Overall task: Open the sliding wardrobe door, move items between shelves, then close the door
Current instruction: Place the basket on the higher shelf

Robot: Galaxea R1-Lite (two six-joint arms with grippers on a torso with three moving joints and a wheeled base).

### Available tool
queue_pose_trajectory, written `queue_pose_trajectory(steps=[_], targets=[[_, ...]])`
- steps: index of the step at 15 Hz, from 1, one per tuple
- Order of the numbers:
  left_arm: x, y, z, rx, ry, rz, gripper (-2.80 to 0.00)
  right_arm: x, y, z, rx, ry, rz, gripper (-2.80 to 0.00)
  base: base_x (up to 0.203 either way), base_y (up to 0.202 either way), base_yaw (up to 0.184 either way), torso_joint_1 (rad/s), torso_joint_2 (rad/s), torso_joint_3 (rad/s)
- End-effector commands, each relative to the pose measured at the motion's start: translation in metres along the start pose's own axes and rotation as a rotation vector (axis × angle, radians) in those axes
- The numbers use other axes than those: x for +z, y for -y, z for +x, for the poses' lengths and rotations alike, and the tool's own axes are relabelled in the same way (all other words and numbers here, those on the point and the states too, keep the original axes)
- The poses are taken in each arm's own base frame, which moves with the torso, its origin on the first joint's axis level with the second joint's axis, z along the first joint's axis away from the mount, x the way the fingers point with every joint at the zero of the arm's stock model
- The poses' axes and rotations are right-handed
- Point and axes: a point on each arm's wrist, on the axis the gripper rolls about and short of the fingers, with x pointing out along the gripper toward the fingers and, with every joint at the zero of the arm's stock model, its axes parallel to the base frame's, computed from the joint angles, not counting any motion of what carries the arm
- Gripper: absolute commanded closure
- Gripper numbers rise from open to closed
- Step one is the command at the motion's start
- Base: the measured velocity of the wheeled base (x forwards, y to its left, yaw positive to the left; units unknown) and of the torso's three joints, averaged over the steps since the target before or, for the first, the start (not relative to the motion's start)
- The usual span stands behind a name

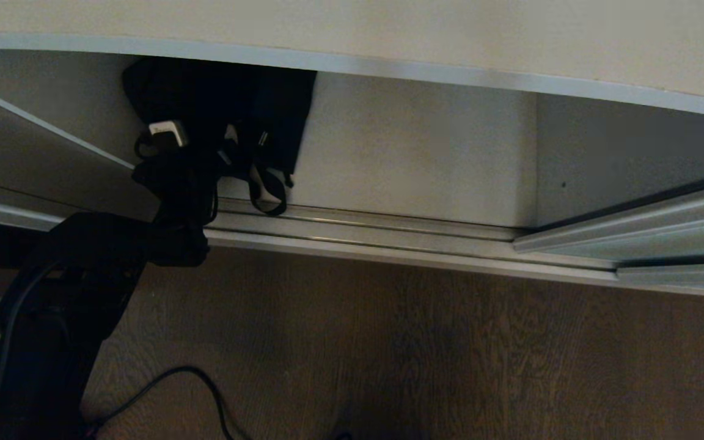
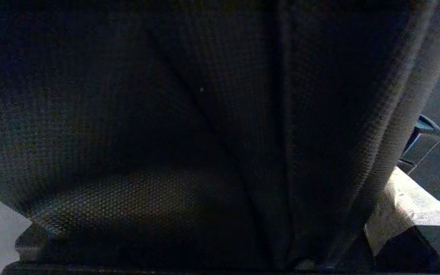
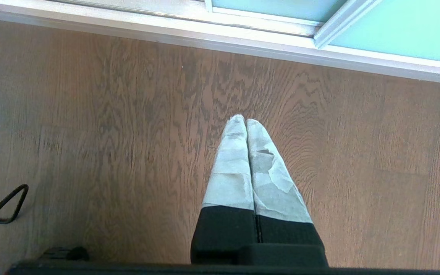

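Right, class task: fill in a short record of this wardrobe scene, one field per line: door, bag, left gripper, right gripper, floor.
door: slid to the right, wardrobe open
bag: black, on the bottom shelf at the left, strap hanging over the track
left gripper: at the bag; jaws wide, fabric fills its wrist view; whether it grips cannot be told
right gripper: shut, empty, pointing down at the floor
floor: wood, black cable lying on it

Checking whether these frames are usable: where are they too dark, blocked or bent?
Head view: dim, the black bag and left arm merge in shadow, the shelf edge bows. Left wrist view: bag fabric fills the lens. Right wrist view: bright and sharp on the wooden floor, right hand shut.
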Motion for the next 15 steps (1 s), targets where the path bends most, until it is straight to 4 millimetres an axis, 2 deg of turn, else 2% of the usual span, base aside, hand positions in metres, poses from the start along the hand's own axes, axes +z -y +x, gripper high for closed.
queue_pose_trajectory(steps=[1,2,15], targets=[[0.0023,0.0003,0.0002,0.0,0.018,-0.003,-2.8,-0.0004,0.0,0.0001,0.0,-0.001,0.0,0.0,0.0,0.0,0.0,0.0,0.0,0.0],[0.0002,0.0001,-0.0006,0.001,0.016,-0.005,0.0,-0.0004,0.0,0.0001,0.0,-0.001,0.0,0.0,0.0,0.0,0.0,0.0,0.0,0.0],[-0.0014,0.0008,-0.0004,0.002,-0.005,-0.017,0.0,-0.0004,0.0,0.0001,0.0,-0.001,0.0,0.0,0.0,0.0,0.0,0.0,0.0,0.0]])
